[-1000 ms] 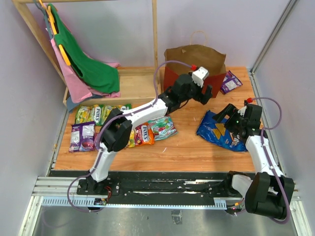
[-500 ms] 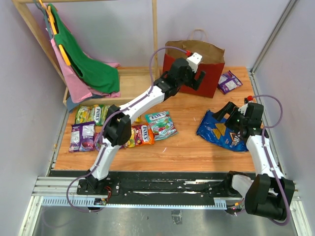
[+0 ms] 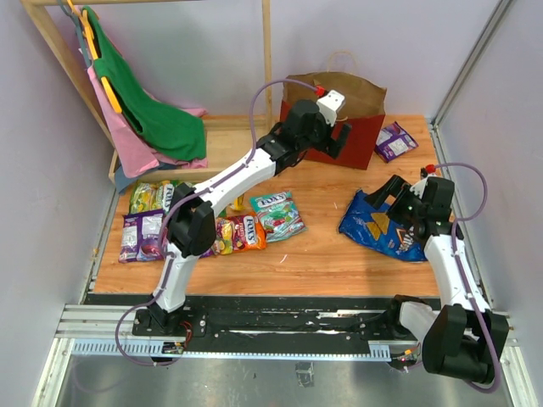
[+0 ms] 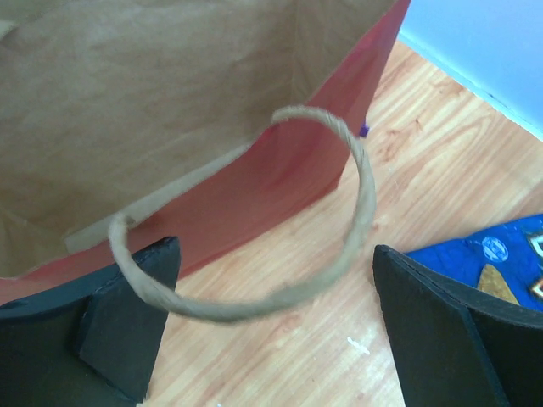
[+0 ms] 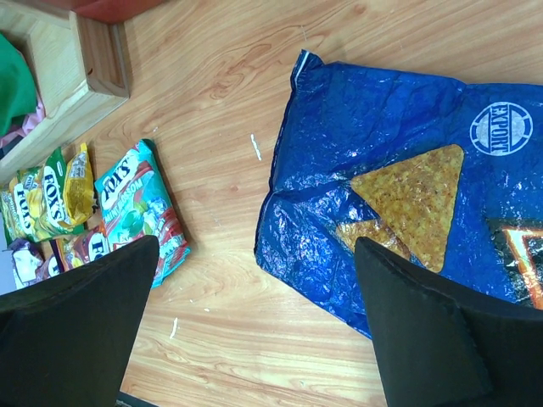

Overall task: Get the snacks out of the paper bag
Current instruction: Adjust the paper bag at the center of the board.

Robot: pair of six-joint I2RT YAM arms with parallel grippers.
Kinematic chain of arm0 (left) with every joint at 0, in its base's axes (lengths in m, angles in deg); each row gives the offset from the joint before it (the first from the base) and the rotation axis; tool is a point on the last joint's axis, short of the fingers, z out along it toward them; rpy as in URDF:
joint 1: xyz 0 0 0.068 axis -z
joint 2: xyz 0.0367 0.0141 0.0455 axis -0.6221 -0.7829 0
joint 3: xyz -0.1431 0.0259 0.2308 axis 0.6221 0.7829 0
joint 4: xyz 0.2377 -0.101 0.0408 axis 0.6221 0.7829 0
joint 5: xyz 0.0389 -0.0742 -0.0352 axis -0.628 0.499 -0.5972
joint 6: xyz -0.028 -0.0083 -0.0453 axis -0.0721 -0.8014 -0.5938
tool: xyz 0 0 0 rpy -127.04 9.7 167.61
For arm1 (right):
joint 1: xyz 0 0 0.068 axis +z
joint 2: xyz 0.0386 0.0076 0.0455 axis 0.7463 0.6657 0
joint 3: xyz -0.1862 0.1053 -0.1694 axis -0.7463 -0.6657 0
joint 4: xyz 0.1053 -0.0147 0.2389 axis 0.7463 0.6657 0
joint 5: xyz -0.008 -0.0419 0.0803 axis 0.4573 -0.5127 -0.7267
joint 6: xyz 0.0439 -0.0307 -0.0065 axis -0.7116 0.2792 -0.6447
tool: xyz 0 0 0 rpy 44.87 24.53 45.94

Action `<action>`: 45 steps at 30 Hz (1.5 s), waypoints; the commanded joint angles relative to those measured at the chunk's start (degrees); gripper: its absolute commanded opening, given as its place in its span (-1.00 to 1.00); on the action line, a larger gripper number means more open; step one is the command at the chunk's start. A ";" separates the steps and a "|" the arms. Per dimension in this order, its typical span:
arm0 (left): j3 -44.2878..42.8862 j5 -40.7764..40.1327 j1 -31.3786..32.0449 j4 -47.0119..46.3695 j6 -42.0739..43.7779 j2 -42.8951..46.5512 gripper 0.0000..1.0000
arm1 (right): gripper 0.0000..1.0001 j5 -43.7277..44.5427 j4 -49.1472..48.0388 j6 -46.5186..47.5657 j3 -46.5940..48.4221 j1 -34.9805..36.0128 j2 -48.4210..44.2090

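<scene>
The paper bag (image 3: pixel 339 140), dark red outside and brown inside, stands at the back of the table. My left gripper (image 3: pixel 337 136) is open at its front upper edge. In the left wrist view my left gripper (image 4: pixel 280 318) has the tan loop handle (image 4: pixel 361 199) hanging loose between its jaws, and the part of the paper bag's brown inside (image 4: pixel 153 93) that shows holds no snack. My right gripper (image 3: pixel 399 199) is open just above the blue Doritos bag (image 3: pixel 380 225), which lies flat (image 5: pixel 407 178). My right gripper (image 5: pixel 254 314) holds nothing.
Several candy packets lie at the left and middle (image 3: pixel 153 199) (image 3: pixel 276 212) (image 5: pixel 140 212). A purple packet (image 3: pixel 394 140) lies right of the paper bag. A wooden rack (image 3: pixel 229 140) with green and pink cloths (image 3: pixel 157 114) stands at the back left.
My left gripper has moved left and back along the bag's front. The bag now stands more upright, showing more of its red front. The right arm has barely moved.
</scene>
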 commanded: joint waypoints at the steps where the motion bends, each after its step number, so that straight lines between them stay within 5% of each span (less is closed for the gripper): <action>1: 4.95 2.14 0.26 -3.95 -1.96 2.94 0.99 | 1.00 0.35 -0.48 0.92 0.85 1.16 -1.04; 10: 3.41 -2.02 -0.09 -4.54 -1.57 -1.77 0.99 | 1.00 0.06 -1.20 0.87 2.33 4.27 0.49; 24: 51.59 6.61 -0.09 -30.08 -11.37 28.81 0.99 | 0.97 0.95 11.25 5.15 -1.33 4.36 -7.63; 29: 65.15 14.48 0.09 -39.79 -18.70 30.63 0.99 | 0.97 0.19 11.81 5.08 -2.80 4.35 -8.17; 33: 66.19 16.05 0.76 -42.57 -23.19 25.17 0.93 | 0.97 -0.50 12.06 5.00 -2.37 4.35 -8.31; 39: 61.09 19.51 2.65 -46.73 -26.88 15.79 0.45 | 0.97 -0.22 12.84 4.82 -1.79 4.36 -10.00; 45: 53.08 17.62 6.48 -43.94 -26.49 7.24 0.36 | 0.97 1.01 13.48 5.22 -2.04 4.35 -11.46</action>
